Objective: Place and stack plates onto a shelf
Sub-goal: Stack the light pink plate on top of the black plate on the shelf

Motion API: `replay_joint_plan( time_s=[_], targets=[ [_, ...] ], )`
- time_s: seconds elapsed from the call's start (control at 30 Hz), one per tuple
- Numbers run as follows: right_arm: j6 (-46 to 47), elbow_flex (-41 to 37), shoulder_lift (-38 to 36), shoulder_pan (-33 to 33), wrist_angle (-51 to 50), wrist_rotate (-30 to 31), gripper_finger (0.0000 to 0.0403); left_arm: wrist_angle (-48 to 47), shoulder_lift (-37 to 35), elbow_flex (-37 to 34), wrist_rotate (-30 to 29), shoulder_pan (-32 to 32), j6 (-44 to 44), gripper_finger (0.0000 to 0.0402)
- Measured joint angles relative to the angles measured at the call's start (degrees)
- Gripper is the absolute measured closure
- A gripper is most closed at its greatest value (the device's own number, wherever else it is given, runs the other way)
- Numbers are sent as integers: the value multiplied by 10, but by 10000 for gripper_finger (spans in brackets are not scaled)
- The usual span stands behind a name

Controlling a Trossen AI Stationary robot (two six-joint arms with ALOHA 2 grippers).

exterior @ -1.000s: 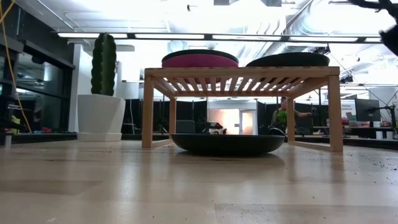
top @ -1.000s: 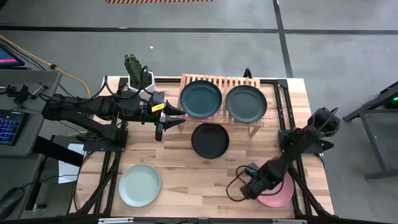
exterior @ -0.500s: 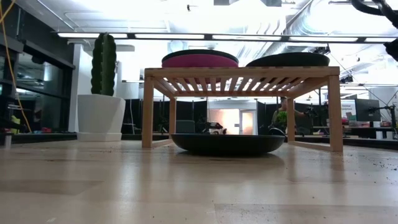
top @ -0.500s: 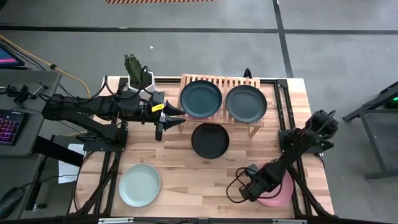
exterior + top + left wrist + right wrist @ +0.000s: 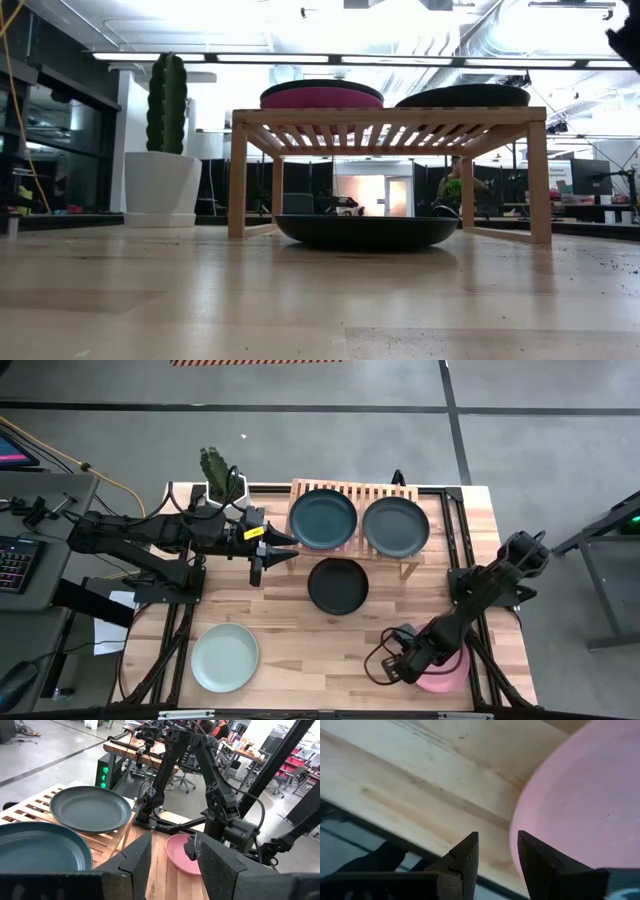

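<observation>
Teal plate [image 5: 323, 518] over hot pink [image 5: 321, 97] and grey-green plate [image 5: 396, 525] sit on shelf [image 5: 352, 488]; black [image 5: 338, 585], mint [image 5: 225, 657], light pink [image 5: 447, 671] remain on desk [image 5: 300, 635]. Right gripper [image 5: 495, 851] fingers narrowly open at light pink rim; left gripper [image 5: 170, 852] idle, parted.

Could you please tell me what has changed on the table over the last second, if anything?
Only the right arm shifted slightly: its right gripper keeps hovering low at the edge of the light pink plate, fingers open, nothing grasped. The left gripper, the other plates and the shelf stayed as they were.
</observation>
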Motion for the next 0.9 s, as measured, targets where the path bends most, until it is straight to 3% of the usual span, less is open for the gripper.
replay_joint_plan(
  time_s=[0.73, 0.8, 0.9],
  targets=[
    [-4, 0, 76, 0, -14, -6, 285, -1, 0, 0, 0, 0, 1, 261],
    [-11, 0, 75, 0, -19, -6, 294, -1, 0, 0, 0, 0, 1, 261],
    [-29, 0, 67, 0, -27, -9, 339, -1, 0, 0, 0, 0, 1, 261]
  ],
)
